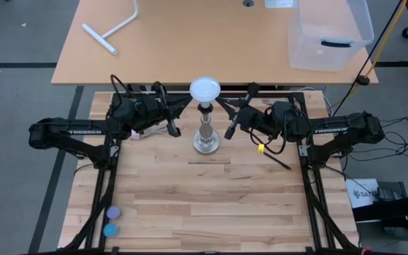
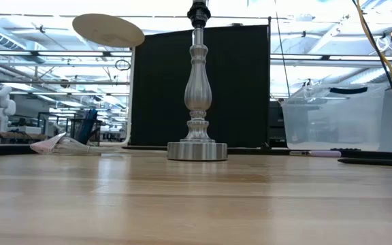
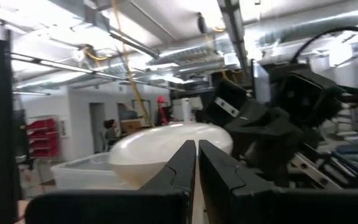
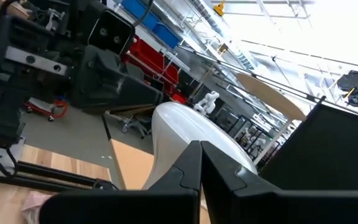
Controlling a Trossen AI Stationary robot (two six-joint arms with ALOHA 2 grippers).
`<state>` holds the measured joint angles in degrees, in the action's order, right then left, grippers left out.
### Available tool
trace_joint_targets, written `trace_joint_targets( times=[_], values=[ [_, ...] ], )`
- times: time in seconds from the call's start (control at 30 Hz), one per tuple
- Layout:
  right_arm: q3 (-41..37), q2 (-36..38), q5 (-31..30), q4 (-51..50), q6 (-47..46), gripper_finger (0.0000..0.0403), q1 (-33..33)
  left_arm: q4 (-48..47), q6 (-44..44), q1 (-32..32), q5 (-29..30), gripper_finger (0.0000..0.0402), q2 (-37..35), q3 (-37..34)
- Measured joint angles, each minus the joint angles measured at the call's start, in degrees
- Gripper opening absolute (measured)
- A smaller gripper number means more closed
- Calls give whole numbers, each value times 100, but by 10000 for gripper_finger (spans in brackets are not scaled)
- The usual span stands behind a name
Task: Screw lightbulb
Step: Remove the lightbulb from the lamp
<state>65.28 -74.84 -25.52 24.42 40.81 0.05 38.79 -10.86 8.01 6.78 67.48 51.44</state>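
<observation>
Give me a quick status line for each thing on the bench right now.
lightbulb: sitting on top of the lamp post, held by neither gripper
lamp post: upright on the table
left gripper: fingers shut, beside the bulb
right gripper: fingers shut, beside the bulb
clear bin: upright

We see a white lightbulb atop a silvery ribbed lamp post at frame centre, on a pale striped wooden desk. Both claws are black. A purple cap and a blue cap sit lower left.
</observation>
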Motion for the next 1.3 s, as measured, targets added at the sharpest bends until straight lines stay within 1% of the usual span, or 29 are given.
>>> trace_joint_targets(
  times=[0.1,0.17,0.3,0.37,0.47,0.63,0.7,0.93,1.1,1.17,1.3],
  values=[
    [2,4,-35,-37,-14,0,4,-58,23,0,-209,25,10,0],
    [2,6,-197,-66,-65,0,4,-80,50,0,-377,25,10,0],
    [2,6,-647,-102,-68,0,4,-116,127,-14,-771,25,10,0],
    [2,6,-945,-102,-28,0,4,-115,-7,-51,-775,25,1,0],
    [2,6,-1369,-119,89,0,0,-121,-276,-101,-407,25,-84,0],
    [2,4,-1354,-146,198,0,90,-81,-603,-69,699,25,-150,0],
    [2,6,-1338,-93,241,0,146,-55,-612,-3,864,25,-150,0],
    [2,6,-1317,115,451,0,326,-59,-198,297,880,25,-148,0],
    [2,4,-1241,122,466,0,244,-111,-17,321,492,25,29,107],
    [2,4,-1195,116,381,0,186,-318,6,317,389,25,144,291],
    [2,18,-1251,136,355,0,140,-951,9,321,425,25,344,725]
  ],
)
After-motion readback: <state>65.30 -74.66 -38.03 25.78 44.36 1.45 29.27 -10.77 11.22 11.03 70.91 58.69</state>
